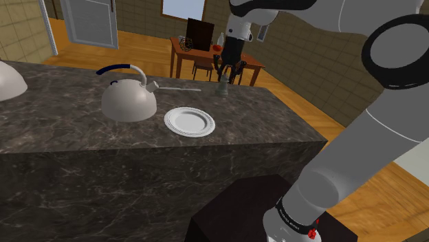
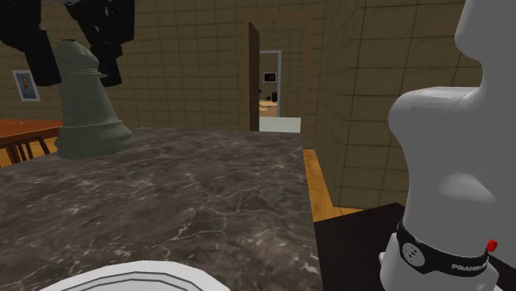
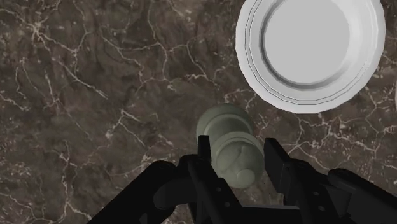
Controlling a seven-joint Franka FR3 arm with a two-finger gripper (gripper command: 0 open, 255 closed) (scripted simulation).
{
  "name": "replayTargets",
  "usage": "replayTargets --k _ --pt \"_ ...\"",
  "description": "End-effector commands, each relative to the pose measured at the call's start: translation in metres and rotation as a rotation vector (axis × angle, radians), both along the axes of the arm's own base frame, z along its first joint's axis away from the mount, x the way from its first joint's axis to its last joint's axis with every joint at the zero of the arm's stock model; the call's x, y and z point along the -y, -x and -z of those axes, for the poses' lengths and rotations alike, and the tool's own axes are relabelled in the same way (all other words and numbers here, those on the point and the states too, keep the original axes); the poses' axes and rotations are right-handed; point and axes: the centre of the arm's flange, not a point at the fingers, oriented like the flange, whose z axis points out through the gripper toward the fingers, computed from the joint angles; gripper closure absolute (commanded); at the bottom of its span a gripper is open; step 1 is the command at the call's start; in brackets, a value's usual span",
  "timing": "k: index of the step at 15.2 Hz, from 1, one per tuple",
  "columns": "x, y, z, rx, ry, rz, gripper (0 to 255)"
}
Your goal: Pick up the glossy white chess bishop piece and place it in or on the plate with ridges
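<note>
Black gripper straddling upright pale bishop on marble counter, grasp cannot be told, ridged white plate near, apart

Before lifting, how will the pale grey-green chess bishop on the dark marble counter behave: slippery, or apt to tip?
The pale grey-green chess bishop looks rigid. Its smooth, rounded head may slip in a light grip. Its base is wider than its top, so it probably stands steady on the dark marble counter, yet a high push could tip it.
</note>
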Motion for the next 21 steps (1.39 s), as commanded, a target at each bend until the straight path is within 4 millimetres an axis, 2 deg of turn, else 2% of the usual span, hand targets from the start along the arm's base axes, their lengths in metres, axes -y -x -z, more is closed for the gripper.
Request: replayTargets --k 1,12,21 --pt "-0.026 0.002 -0.002 0.0 0.0 0.001 255" --pt "-0.172 0.015 -0.012 0.0 0.0 0.001 255" --pt "-0.172 0.015 0.035 0.0 0.0 0.001 255"
